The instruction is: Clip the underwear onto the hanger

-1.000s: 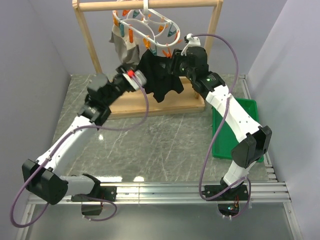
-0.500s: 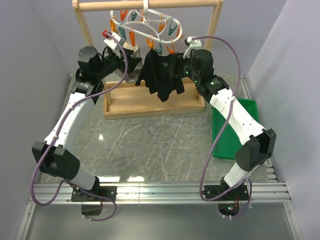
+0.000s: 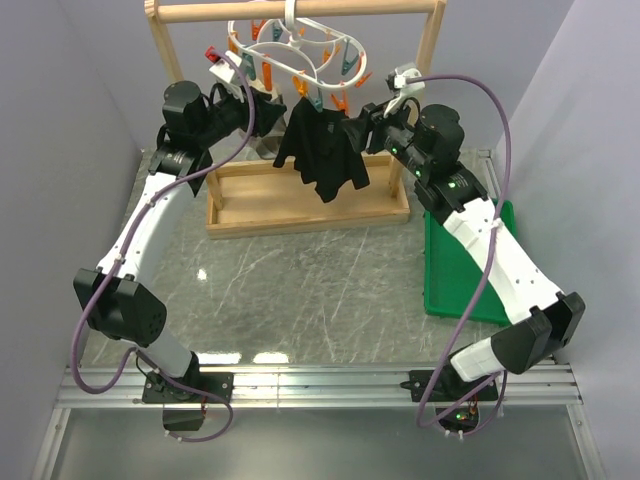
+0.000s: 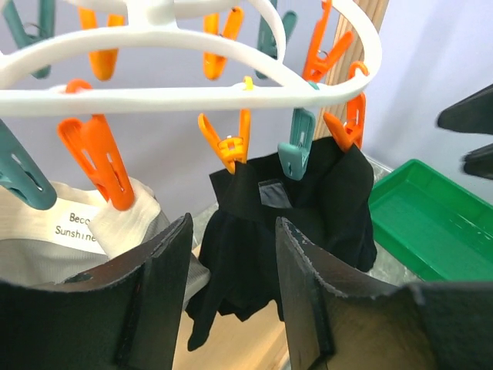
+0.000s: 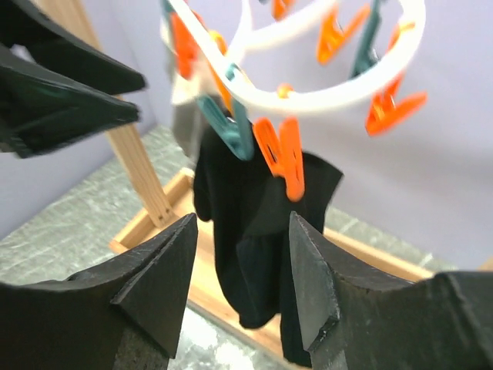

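The black underwear hangs from the white oval hanger, pinched by orange and teal pegs along its top edge. In the left wrist view it hangs from an orange peg, a teal peg and another orange peg. My left gripper is open and empty, just left of it. My right gripper is open and empty, just right of it. In the right wrist view the underwear hangs below the hanger.
The hanger hangs on a tall wooden rack with a wooden base. A grey-beige garment hangs on the hanger's left side. A green tray lies at the right. Walls stand close on both sides.
My left arm has swung forward, towards the rack. My right gripper has risen. The underwear stays hanging from the pegs.
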Available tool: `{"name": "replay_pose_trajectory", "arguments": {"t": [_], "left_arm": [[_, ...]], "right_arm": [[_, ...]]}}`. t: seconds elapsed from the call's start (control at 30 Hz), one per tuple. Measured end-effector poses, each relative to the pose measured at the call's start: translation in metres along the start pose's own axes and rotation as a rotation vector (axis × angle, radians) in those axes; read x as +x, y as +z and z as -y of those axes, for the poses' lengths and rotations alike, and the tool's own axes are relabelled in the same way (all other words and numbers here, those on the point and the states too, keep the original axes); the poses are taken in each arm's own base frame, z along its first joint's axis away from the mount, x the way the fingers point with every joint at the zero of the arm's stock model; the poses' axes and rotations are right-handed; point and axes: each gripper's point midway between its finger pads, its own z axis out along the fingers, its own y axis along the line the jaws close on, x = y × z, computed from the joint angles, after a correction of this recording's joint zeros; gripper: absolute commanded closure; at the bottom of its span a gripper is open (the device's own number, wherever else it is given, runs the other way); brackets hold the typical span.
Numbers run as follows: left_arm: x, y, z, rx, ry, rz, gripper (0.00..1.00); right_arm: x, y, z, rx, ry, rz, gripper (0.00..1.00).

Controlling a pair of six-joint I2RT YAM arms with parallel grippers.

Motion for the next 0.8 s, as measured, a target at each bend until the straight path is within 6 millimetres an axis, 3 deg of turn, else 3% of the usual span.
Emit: {"name": "replay_pose_trajectory", "arguments": {"t": [0.1, 0.3, 0.43, 0.53, 0.7, 0.8], "left_arm": [[-0.004, 0.0, 0.001, -0.002, 0.004, 0.007, 0.45], [0.002, 0.0, 0.002, -0.009, -0.028, -0.016, 0.46], [0.0, 0.001, 0.001, -0.023, -0.055, -0.016, 0.46], [-0.002, 0.002, 0.001, -0.025, -0.072, -0.014, 0.32], [0.007, -0.005, 0.007, -0.023, -0.112, -0.046, 0.01], [0.022, -0.021, 0.015, -0.026, -0.147, -0.111, 0.01]], "right_arm": [[-0.01, -0.004, -0.007, -0.038, -0.025, 0.025, 0.44], [-0.006, -0.004, -0.018, -0.076, -0.059, 0.012, 0.49], [-0.006, -0.002, -0.042, -0.11, -0.084, 0.02, 0.5], [-0.002, -0.001, -0.06, -0.146, -0.091, 0.02, 0.49], [0.019, 0.0, -0.061, -0.135, -0.096, -0.02, 0.4], [0.049, -0.01, -0.055, -0.109, -0.104, -0.084, 0.33]]}}
